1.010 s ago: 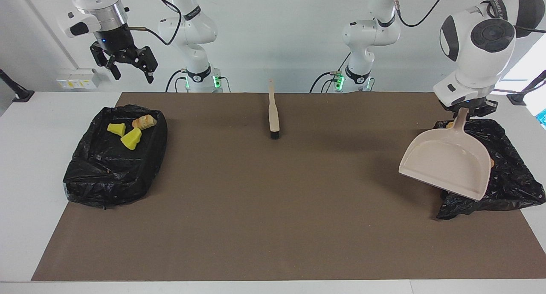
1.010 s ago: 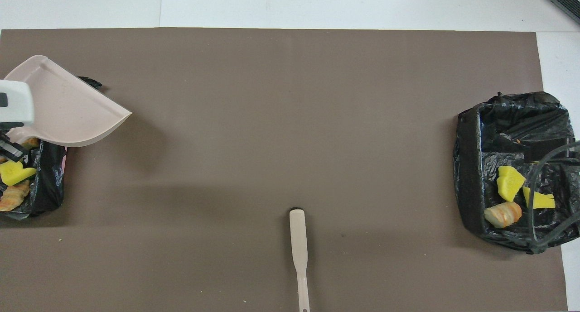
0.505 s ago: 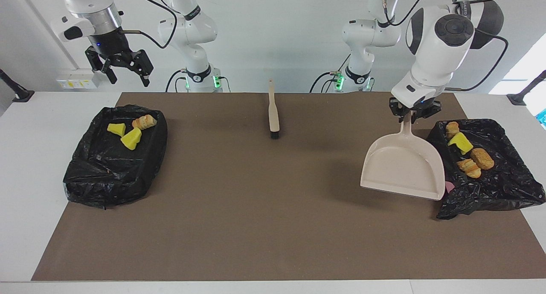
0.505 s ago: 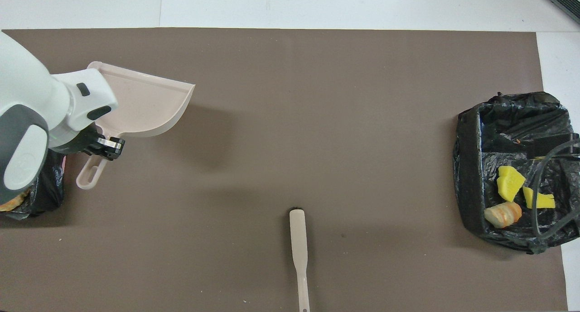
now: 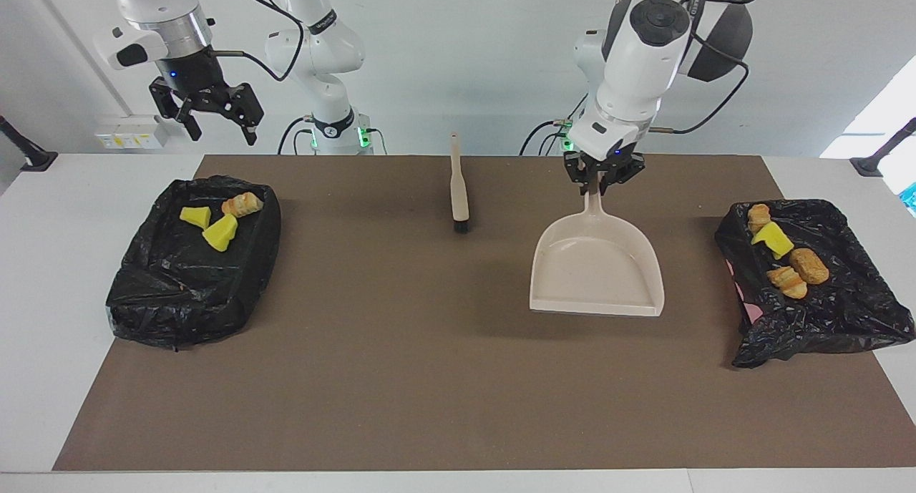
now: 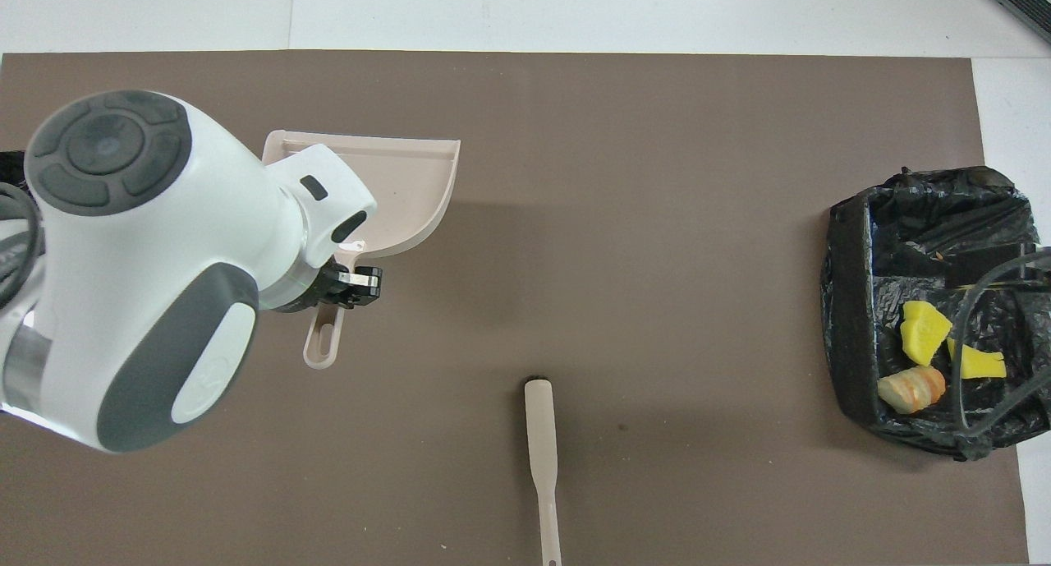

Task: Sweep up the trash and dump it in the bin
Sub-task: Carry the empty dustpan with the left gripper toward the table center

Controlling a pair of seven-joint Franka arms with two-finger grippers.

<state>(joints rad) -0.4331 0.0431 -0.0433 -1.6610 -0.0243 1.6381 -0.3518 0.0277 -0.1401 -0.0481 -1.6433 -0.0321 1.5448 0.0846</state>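
The left arm is bending down over the brown mat (image 5: pixel 401 378), its left gripper (image 5: pixel 601 182) clamping the dustpan (image 5: pixel 594 271) handle, while the right gripper (image 5: pixel 215 110) is hanging spread above the bin (image 5: pixel 179 293) holding trash (image 5: pixel 218 232).

left gripper (image 5: pixel 602 185) over the mat, jaws clamped | right gripper (image 5: pixel 215 117) raised, jaws spread
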